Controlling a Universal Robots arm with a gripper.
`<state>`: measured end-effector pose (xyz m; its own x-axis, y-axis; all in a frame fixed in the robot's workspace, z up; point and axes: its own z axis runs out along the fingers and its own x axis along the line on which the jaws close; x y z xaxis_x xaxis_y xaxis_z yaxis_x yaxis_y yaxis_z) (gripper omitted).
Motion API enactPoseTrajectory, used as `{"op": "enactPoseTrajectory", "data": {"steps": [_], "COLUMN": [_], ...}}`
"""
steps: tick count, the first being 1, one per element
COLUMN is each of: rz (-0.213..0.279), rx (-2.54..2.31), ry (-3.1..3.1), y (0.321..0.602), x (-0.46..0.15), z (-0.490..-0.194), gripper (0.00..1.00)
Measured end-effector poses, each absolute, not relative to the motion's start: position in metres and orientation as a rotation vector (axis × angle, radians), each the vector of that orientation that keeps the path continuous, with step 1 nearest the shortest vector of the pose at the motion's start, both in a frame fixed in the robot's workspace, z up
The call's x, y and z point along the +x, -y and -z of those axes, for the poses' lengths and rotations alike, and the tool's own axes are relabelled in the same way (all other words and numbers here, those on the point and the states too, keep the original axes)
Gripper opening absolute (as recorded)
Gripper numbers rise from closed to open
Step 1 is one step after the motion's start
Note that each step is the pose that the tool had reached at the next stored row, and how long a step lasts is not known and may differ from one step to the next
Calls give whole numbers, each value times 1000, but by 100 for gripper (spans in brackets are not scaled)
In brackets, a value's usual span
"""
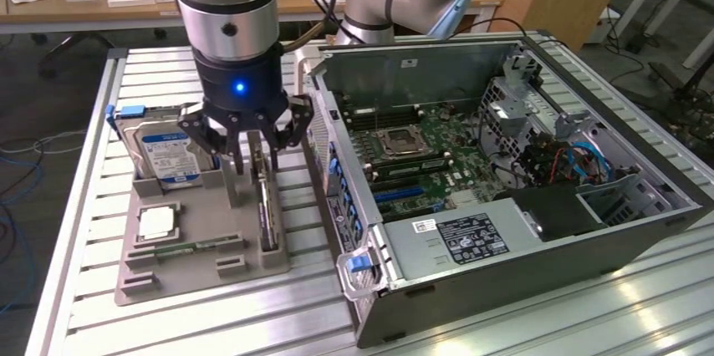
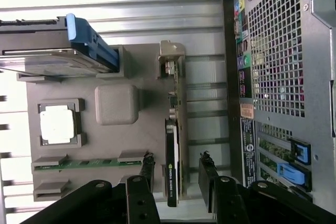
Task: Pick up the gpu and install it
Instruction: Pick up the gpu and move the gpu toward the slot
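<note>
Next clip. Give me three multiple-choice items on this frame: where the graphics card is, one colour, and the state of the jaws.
1. Where is the graphics card?
A standing on edge in the grey tray
B lying flat in the tray
C lifted clear of the tray

2. What colour is the frame on the hard drive?
A red
B blue
C green

3. How do the jaws stand?
A shut on the card
B shut on the hard drive
C open, one on each side of the card

Answers:
1 A, the card stands upright in a tray slot.
2 B, blue plastic runs along the drive's side.
3 C, a gap shows on both sides of the card.
</note>
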<state>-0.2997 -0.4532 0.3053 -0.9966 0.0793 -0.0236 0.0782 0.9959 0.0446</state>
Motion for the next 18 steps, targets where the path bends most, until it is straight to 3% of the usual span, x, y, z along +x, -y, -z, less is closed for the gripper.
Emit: {"op": "enactPoseTrajectory", "data": {"steps": [18], "rz": [-69], "rx": [123], "ry": [-3113], "y": [453], "x": [-300], "z": [-300], "gripper": [47]}}
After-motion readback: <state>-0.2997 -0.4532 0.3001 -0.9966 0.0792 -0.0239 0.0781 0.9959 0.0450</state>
